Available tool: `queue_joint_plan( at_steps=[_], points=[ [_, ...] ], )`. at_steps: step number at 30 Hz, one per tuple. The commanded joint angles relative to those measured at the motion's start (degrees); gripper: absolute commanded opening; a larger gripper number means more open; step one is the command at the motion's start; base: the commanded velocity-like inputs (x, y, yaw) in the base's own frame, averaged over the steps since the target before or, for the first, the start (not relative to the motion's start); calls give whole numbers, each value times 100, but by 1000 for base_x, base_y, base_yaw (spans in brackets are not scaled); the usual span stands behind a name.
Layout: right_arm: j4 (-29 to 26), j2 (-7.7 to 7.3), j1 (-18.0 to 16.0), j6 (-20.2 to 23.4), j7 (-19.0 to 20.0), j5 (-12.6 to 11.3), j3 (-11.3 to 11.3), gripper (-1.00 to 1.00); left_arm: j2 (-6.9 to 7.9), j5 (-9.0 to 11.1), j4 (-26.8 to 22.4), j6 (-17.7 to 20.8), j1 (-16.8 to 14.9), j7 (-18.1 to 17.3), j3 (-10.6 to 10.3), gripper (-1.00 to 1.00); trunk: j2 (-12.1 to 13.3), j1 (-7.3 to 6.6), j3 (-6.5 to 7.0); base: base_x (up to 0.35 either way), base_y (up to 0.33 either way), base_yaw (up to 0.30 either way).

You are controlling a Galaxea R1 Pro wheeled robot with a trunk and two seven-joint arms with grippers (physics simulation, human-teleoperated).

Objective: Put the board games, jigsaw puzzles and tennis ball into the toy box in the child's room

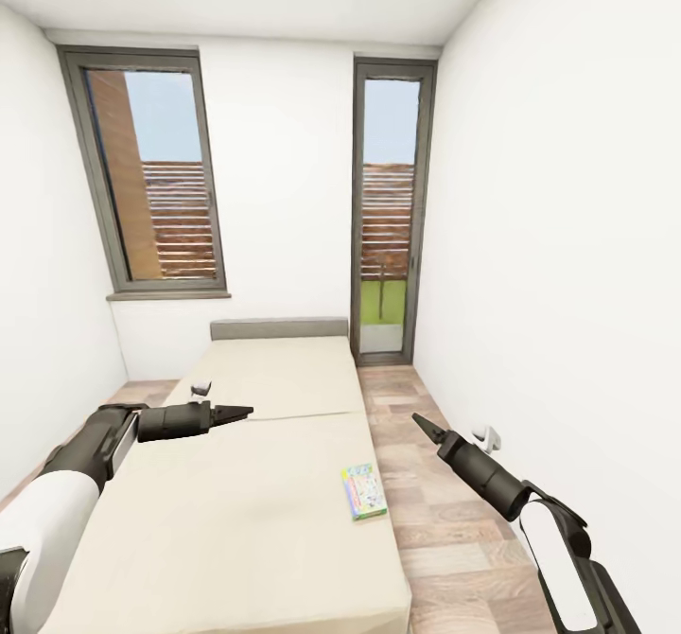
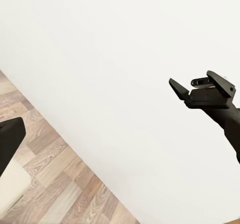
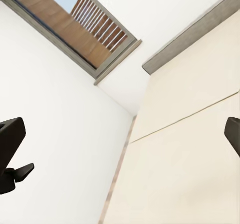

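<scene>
I face the bed (image 1: pixel 255 483), which runs away from me to its grey headboard (image 1: pixel 279 328) at the far wall. One board game (image 1: pixel 364 490) lies flat on the mattress, close to the bed's right edge and nearer the foot than the headboard; its lid is pale with green edges.

My left gripper (image 1: pixel 244 413) hangs over the left half of the bed, above the seam that crosses the mattress, pointing to the right. Its tip looks narrow from my head camera, and I cannot tell there whether the fingers are closed or parted. It holds nothing that I can see.

My right gripper (image 1: pixel 418 420) hovers above the wood floor (image 1: pixel 445 520) just off the bed's right edge, pointing up and toward the bed. In the left wrist view that gripper (image 2: pixel 192 83) shows against the white wall with its two fingers (image 2: pixel 177 88) spread apart and nothing between them. In the right wrist view one dark finger (image 3: pixel 10 144) stands at each side of the picture, wide apart, with the mattress and headboard between.

The board game lies between my two grippers, nearer the right one, touched by neither.

A window (image 1: pixel 156 180) and a narrow glass door (image 1: pixel 388 208) are set in the far wall.
</scene>
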Motion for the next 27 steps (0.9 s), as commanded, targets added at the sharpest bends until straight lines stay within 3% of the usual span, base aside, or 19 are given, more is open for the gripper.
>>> queue_joint_plan(
  at_steps=[1, 11, 21, 27],
  points=[
    [0, 3, -1, 38, 11, -23, -9, 100, -5, -52, -2, 58, -3, -45, 30, 100, -4, 3, -3, 89, -111, 0],
    [-5, 4, -1, 27, 11, -22, -6, 100, -6, -52, -2, 57, -2, -41, 30, 100, -4, 3, -3, 88, -232, 0],
    [0, -5, -3, -283, -1, -22, 57, 100, -66, -55, -2, 60, -1, -41, 30, 100, -4, 3, -3, 94, -285, 3],
    [0, -21, -2, -302, -2, -30, 65, 100, -81, -58, -2, 61, -3, -36, 30, 100, -4, 3, -3, 108, -287, 153]
  ],
)
